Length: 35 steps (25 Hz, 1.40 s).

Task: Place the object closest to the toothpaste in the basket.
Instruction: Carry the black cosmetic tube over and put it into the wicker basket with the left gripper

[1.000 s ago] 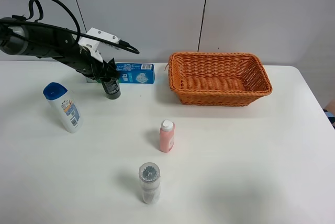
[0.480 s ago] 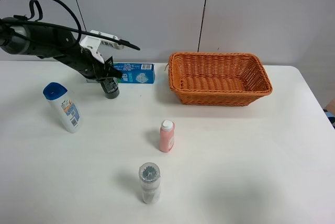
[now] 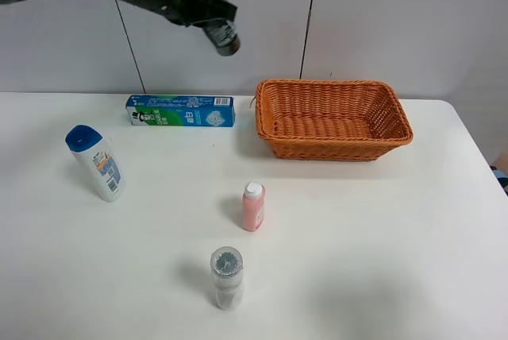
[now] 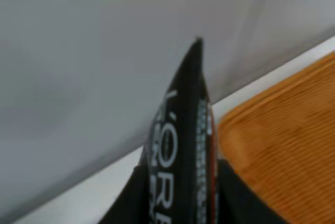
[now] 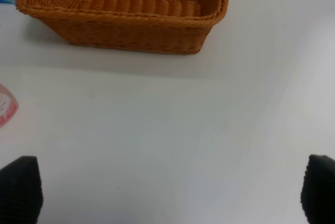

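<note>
The black L'Oréal tube (image 3: 225,38) sits pinched in my left gripper (image 3: 214,17), high in the air in front of the grey wall and well clear of the table (image 3: 381,237). Its long axis runs crosswise to my fingers. From the high camera it slants downward, with the lower end aimed toward the near left corner of the wicker basket (image 3: 329,83). From my own wrist camera the tube narrows to a thin edge at its upper tip, and the white lettering runs along its length. My two dark fingers (image 4: 124,198) press against it on either side.

The basket lies below and beyond the tube's lower end, off to the side the tube points to. Its orange weave fills one corner of my wrist view, which is blurred. Almost straight beneath my left gripper, down on the table, the toothpaste box (image 3: 181,111) lies flat along the back edge. Farther below and back toward my arm's side stands a white bottle with a blue cap (image 3: 95,164). A small pink bottle (image 3: 252,206) and a clear bottle (image 3: 226,278) stand well below, toward the front of the table.

My right gripper (image 5: 170,190) has its fingers spread wide with nothing between them, over bare table, with the basket ahead of it.
</note>
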Each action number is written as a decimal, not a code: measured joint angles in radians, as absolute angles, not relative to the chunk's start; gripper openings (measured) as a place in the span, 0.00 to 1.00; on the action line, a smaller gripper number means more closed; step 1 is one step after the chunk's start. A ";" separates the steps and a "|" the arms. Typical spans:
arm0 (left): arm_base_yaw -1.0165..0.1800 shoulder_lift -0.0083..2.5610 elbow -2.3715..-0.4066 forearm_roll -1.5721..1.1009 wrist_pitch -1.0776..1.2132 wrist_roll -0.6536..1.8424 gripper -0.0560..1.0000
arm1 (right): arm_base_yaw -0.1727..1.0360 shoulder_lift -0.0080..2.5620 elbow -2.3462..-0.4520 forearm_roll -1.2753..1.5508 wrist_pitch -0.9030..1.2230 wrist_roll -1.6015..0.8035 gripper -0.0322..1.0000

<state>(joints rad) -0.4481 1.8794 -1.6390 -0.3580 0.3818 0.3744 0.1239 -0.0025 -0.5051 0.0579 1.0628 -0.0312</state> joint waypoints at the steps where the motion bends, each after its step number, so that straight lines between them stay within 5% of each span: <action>1: -0.479 1.889 -1.663 -0.361 0.382 0.374 0.28 | 0.124 -0.003 -0.505 0.058 1.063 -0.031 0.99; 10: -0.701 2.085 -1.716 -0.371 0.365 0.375 0.28 | 0.124 -0.003 -0.505 0.058 1.063 -0.031 0.99; 23: -0.722 2.236 -1.716 -0.418 0.201 0.375 0.28 | 0.124 -0.003 -0.505 0.058 1.063 -0.031 0.99; 30: -0.722 2.255 -1.716 -0.420 0.185 0.375 0.75 | 0.124 -0.003 -0.505 0.058 1.063 -0.031 0.99; 35: -0.720 2.221 -1.716 -0.428 0.185 0.372 0.81 | 0.124 -0.003 -0.505 0.058 1.063 -0.031 0.99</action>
<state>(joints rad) -0.7199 2.2211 -1.7162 -0.4280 0.1853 0.3722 0.1239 -0.0025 -0.5051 0.0579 1.0628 -0.0312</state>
